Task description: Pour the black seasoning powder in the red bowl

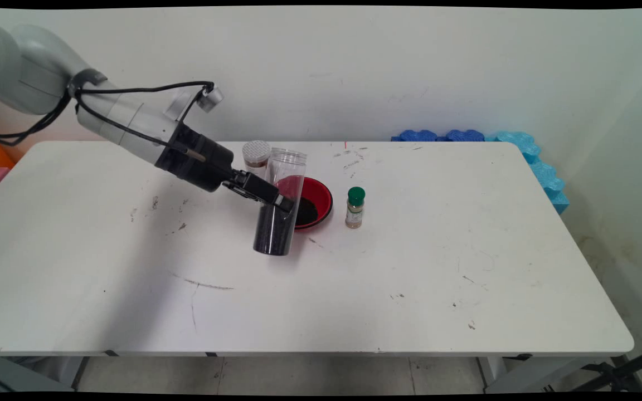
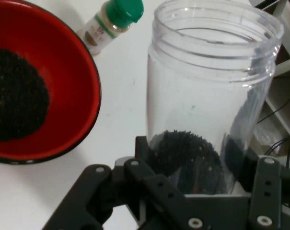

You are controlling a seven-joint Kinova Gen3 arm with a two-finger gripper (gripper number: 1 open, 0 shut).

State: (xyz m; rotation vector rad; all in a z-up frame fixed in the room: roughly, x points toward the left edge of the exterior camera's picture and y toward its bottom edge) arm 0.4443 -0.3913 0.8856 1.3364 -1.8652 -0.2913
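Note:
A tall clear plastic jar (image 1: 278,203) (image 2: 207,105), open at the top and part full of black grains, is held tilted above the table. My gripper (image 1: 276,201) (image 2: 192,172) is shut on the clear jar around its middle. Just right of the jar sits a red bowl (image 1: 321,195) (image 2: 63,67) with a heap of the same black grains inside. A small spice bottle with a green cap (image 1: 355,208) (image 2: 113,21) stands upright to the right of the bowl.
A brown jar with a perforated white lid (image 1: 256,157) stands behind the clear jar. Blue foam pieces (image 1: 521,147) lie along the table's far right edge.

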